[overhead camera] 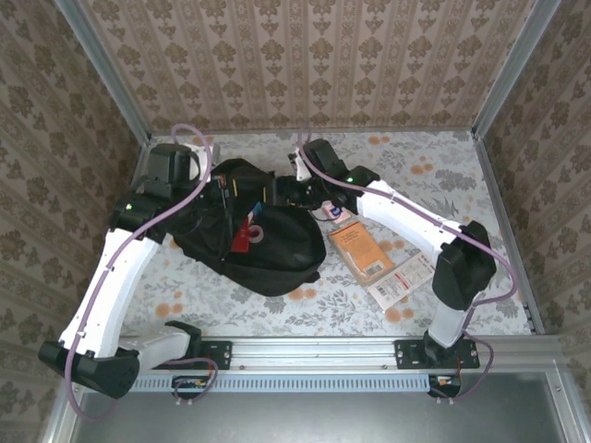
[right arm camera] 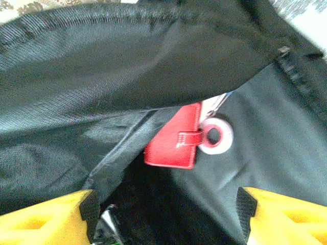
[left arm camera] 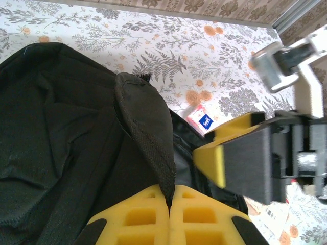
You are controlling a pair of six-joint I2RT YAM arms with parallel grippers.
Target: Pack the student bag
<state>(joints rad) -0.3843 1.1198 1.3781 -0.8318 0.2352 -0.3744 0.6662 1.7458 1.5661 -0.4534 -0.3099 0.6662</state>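
Note:
The student bag (overhead camera: 263, 249) is a large black fabric backpack lying in the middle of the table. My left gripper (overhead camera: 224, 190) is at its top left edge. In the left wrist view the yellow fingers (left arm camera: 199, 214) are shut on a black mesh strap (left arm camera: 148, 127) of the bag (left arm camera: 56, 148). My right gripper (overhead camera: 294, 189) hovers at the bag's mouth and is open (right arm camera: 166, 219), with nothing between its fingers (right arm camera: 46, 222). Below it the dark inside of the bag (right arm camera: 153, 71) shows, and a red leather case and a white and pink tape roll lie on the fabric.
An orange book (overhead camera: 360, 251) and a white packet (overhead camera: 399, 280) lie on the flowered table right of the bag. A small pink and white packet (overhead camera: 334, 214) lies close under the right arm, and it is also seen as the small packet (left arm camera: 202, 118) beside the bag. Metal frame posts edge the table.

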